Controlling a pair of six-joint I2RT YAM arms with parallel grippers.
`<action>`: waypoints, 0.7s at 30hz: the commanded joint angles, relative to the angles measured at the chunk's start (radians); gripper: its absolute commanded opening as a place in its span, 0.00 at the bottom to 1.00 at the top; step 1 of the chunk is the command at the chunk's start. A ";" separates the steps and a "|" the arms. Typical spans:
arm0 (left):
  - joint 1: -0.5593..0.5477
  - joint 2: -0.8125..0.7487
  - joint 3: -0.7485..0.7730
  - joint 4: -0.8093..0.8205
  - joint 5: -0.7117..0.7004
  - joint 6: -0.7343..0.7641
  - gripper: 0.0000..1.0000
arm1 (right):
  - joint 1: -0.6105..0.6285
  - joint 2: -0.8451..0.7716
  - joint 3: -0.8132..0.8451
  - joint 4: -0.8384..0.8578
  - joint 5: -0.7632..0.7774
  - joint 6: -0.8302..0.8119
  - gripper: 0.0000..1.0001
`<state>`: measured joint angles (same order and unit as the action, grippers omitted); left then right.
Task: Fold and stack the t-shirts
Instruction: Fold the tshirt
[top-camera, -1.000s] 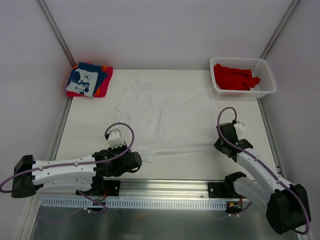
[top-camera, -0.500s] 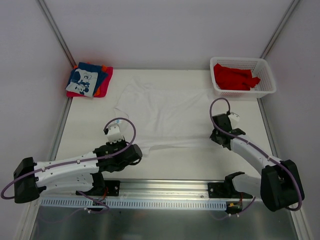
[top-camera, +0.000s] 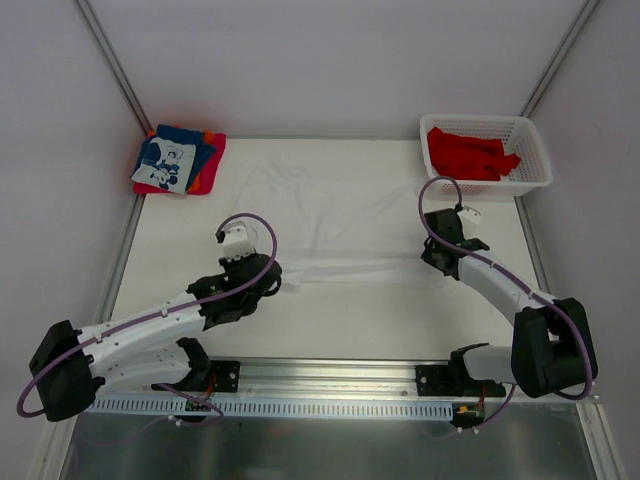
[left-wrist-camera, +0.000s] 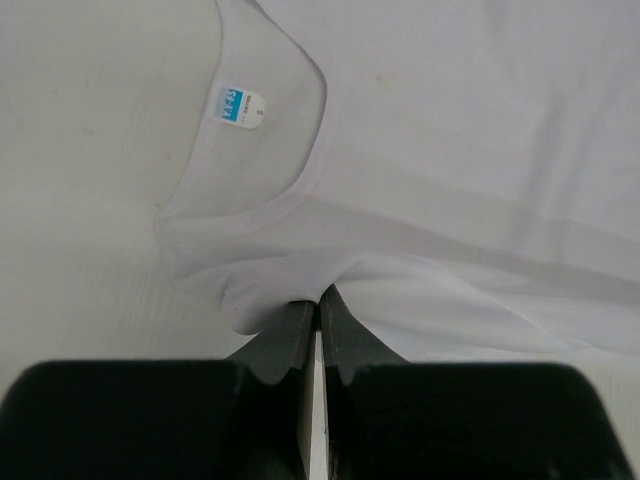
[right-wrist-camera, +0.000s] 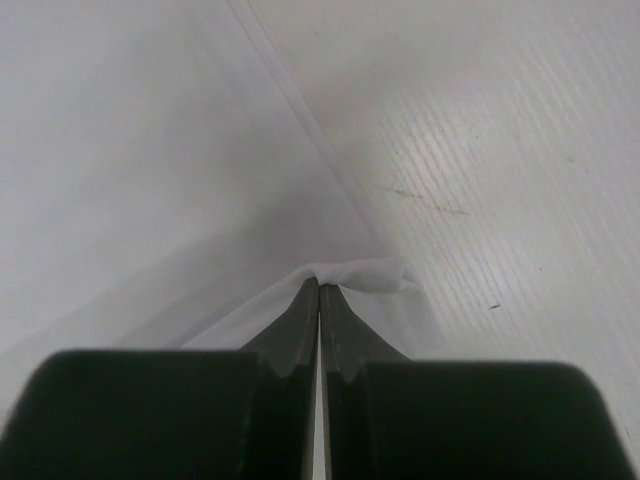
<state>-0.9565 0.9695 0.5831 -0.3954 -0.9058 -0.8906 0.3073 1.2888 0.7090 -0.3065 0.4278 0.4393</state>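
The left jaws are clenched on a pinch of the white shirt (left-wrist-camera: 450, 150) at its near edge. The neckline with its blue label (left-wrist-camera: 238, 104) lies just beyond the pinch. The right jaws are likewise clenched on a corner of the same edge, with the cloth bunched at their tips. Compared with one second ago, both arms reach farther from their bases and carry the gripped edge with them. That edge now sits farther up the bench (top-camera: 170, 270), over the rest of the shirt, and the strip of bench nearest the bases is uncovered. The shirt occupies the middle of the bench, spread between the two arms. Judgement: the first fold is under way, near edge towards far edge, and is not complete, since neither pinch is let go. The edge appears level between the two arms, so the fold line should run straight. The folded stack (top-camera: 178, 160) rests at the far left corner. The red shirts (top-camera: 470, 152) lie in the basket (top-camera: 490, 185) at the far right, not yet folded.
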 joint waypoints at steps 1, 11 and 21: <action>0.085 0.038 0.027 0.231 0.095 0.226 0.00 | -0.017 0.027 0.064 0.020 0.049 -0.027 0.01; 0.176 0.156 0.018 0.383 0.183 0.268 0.00 | -0.025 0.099 0.081 0.055 0.029 -0.024 0.00; 0.183 0.229 0.070 0.418 0.133 0.288 0.00 | -0.024 0.145 0.133 0.067 0.023 -0.040 0.01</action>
<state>-0.7834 1.1961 0.5922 -0.0261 -0.7361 -0.6403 0.2913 1.4357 0.7734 -0.2661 0.4332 0.4225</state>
